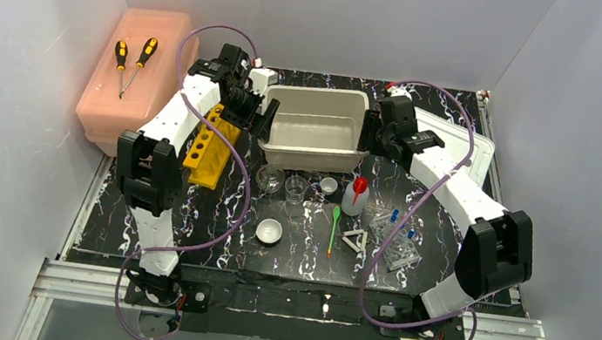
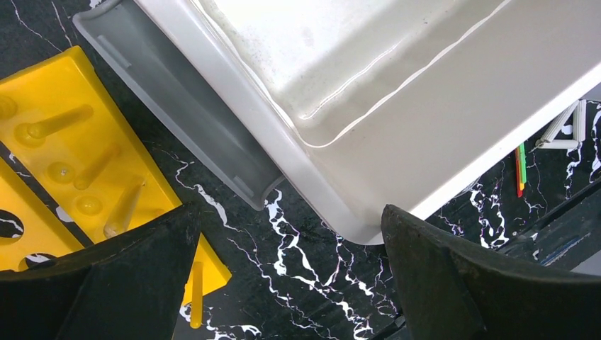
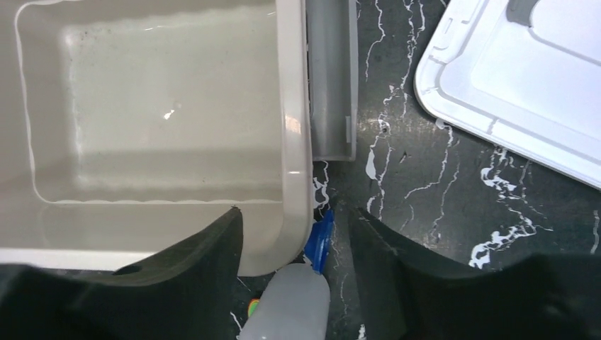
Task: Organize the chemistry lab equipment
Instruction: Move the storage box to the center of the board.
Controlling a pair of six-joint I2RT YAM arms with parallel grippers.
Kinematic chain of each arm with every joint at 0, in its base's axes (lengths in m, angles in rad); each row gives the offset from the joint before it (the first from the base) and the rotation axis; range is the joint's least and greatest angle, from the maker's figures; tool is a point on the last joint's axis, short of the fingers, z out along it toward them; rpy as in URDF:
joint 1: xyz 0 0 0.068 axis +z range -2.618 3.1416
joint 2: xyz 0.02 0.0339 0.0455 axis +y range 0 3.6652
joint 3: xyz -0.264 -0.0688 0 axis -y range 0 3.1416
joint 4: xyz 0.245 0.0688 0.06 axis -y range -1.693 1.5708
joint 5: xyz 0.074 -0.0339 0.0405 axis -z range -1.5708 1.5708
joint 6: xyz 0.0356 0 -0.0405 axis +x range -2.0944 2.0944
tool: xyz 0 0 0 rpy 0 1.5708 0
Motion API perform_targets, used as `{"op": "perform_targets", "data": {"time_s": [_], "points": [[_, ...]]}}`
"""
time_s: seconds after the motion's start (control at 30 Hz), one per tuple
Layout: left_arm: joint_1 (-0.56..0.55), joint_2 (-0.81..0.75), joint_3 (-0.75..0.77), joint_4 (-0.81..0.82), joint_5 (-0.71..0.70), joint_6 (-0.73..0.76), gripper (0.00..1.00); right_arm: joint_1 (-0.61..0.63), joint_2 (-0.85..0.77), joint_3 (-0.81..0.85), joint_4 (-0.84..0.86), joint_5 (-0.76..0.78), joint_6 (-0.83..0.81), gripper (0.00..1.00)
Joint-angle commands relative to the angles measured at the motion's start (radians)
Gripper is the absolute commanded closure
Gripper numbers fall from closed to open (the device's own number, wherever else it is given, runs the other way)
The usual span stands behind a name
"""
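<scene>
Tube rack (image 1: 211, 158) near left rim of bin (image 1: 318, 128)

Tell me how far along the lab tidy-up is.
Barely begun. Done: the bin stands open and empty, its lid off to the side. In hand: nothing; the left gripper and right gripper sit at the bin's ends, jaws open. Left: glassware, bowl, bottle, spoon, triangle, tubes and yellow rack all lie loose on the table.

Left gripper (image 1: 266, 125) and right gripper (image 1: 369, 140) flank the tub (image 1: 313, 156) (cream, open-topped).
</scene>
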Motion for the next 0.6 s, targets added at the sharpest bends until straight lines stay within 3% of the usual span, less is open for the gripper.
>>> {"op": "perform_targets", "data": {"time_s": [0.0, 0.1, 0.13, 0.17, 0.37, 0.57], "points": [[-0.005, -0.07, 0.049, -0.053, 0.007, 0.019, 0.02, 0.002, -0.061, 0.04, -0.032, 0.028, -0.044, 0.32], [-0.004, -0.076, 0.099, -0.063, -0.026, 0.012, 0.02, 0.003, -0.097, 0.06, -0.046, 0.017, -0.061, 0.21], [-0.005, -0.08, 0.117, -0.064, -0.034, 0.008, 0.02, 0.011, -0.113, 0.067, -0.058, 0.028, -0.066, 0.07], [-0.005, -0.084, 0.137, -0.071, -0.036, 0.005, 0.02, 0.029, -0.124, 0.075, -0.074, 0.049, -0.078, 0.02], [-0.006, -0.081, 0.28, -0.145, -0.046, -0.012, 0.02, 0.12, -0.206, 0.025, -0.151, 0.042, -0.047, 0.02], [-0.005, -0.104, 0.233, -0.126, -0.079, -0.01, 0.02, 0.211, -0.286, -0.099, -0.189, 0.063, 0.034, 0.11]]}}
